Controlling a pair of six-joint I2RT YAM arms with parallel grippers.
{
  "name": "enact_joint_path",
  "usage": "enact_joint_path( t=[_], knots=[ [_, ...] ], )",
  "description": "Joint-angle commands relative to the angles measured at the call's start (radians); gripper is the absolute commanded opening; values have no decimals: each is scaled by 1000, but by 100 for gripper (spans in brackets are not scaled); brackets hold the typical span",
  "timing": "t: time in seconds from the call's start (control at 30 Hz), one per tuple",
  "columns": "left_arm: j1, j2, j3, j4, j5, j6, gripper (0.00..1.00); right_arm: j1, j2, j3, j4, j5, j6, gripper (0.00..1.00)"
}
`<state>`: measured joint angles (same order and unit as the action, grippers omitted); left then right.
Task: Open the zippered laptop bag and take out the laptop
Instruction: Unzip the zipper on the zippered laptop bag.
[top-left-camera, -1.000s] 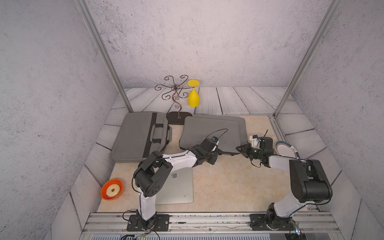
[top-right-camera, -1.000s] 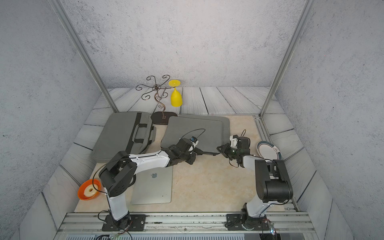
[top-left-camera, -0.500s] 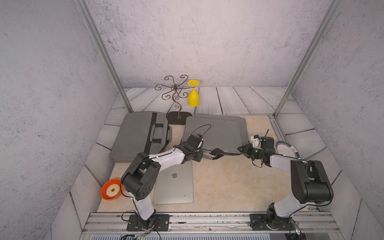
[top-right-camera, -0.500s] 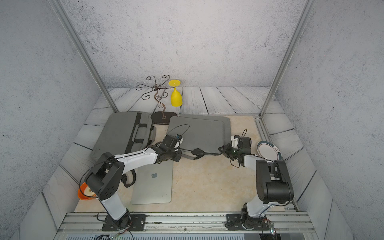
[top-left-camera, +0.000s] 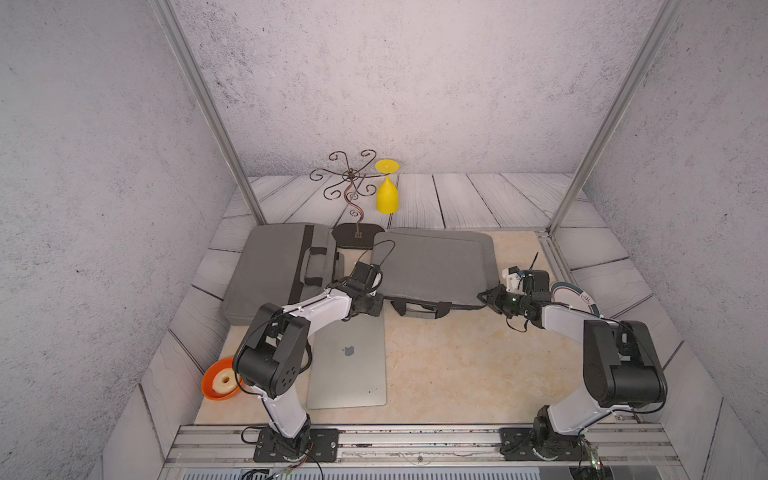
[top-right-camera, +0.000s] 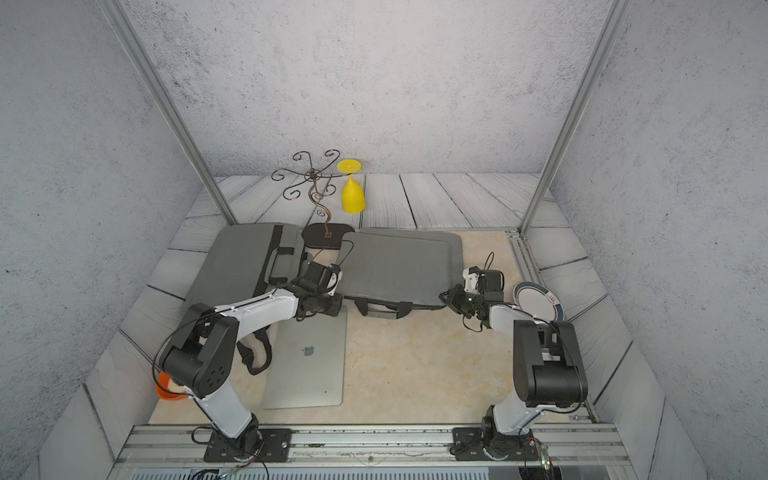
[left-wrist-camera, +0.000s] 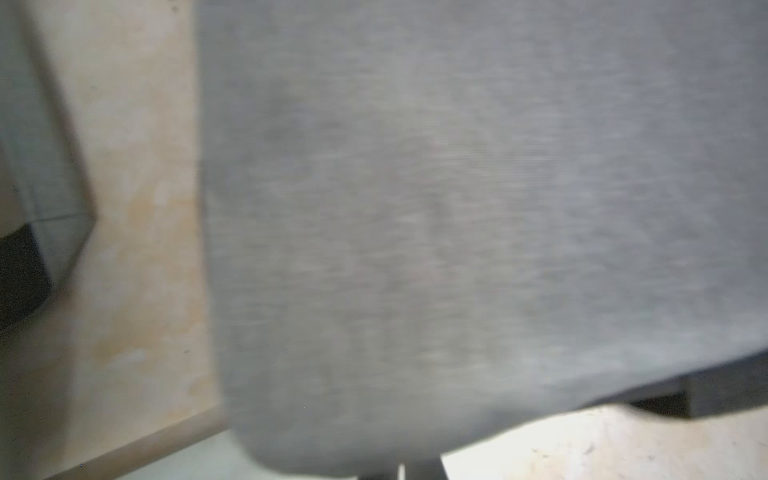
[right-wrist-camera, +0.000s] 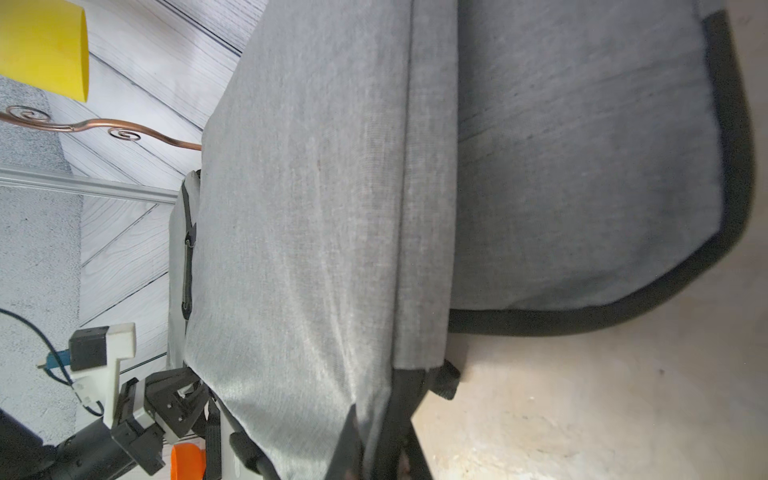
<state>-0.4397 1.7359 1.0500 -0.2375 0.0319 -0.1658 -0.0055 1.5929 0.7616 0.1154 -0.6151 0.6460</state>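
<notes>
The laptop bag lies flat at the middle of the worktop's far edge, its black handles spilling off its near side. The laptop is out of it: it lies closed, logo up, toward the worktop's front left, its far edge under the left arm's wrist.

The right tool is at the bag's near right corner. In the right wrist view its dark fingers are pinched together on the bag's grey fabric edge.

The left tool sits at the bag's near left corner, above the laptop's far edge. Its jaws are closed, but I cannot tell whether anything is between them; the left wrist view is blurred and filled with grey fabric.

A second grey bag lies along the worktop's left edge. An orange bowl sits at the front left corner and a plate at the right edge. At the far edge stands a wire stand with an upturned yellow glass hanging from it.
</notes>
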Motion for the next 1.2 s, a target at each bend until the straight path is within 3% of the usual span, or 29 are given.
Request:
enact_joint_path(
  t=[0.0, 0.27, 0.5, 0.73, 0.87, 1.03, 1.17],
  knots=[
    [76, 4, 42, -22, -77, 19, 0, -41, -59, 24, -73, 86, -72, 0],
    [145, 102, 186, -113, -63, -16, 0, -43, -59, 53, -152, 58, -134, 0],
    [177, 191, 266, -135, -35, -90, 7, -44, -47, 55, -152, 25, -136, 0],
    [174, 161, 255, -68, 102, -80, 18, -43, -43, 53, -145, 10, -137, 0],
    [176, 114, 246, -113, 223, -83, 31, -43, -36, 58, -135, 3, -132, 0],
    [177, 39, 228, -165, 256, -120, 38, -43, -37, 59, -131, 3, -129, 0],
    [174, -1, 213, -128, 344, -179, 42, -42, -34, 53, -121, 4, -125, 0]
  ],
)
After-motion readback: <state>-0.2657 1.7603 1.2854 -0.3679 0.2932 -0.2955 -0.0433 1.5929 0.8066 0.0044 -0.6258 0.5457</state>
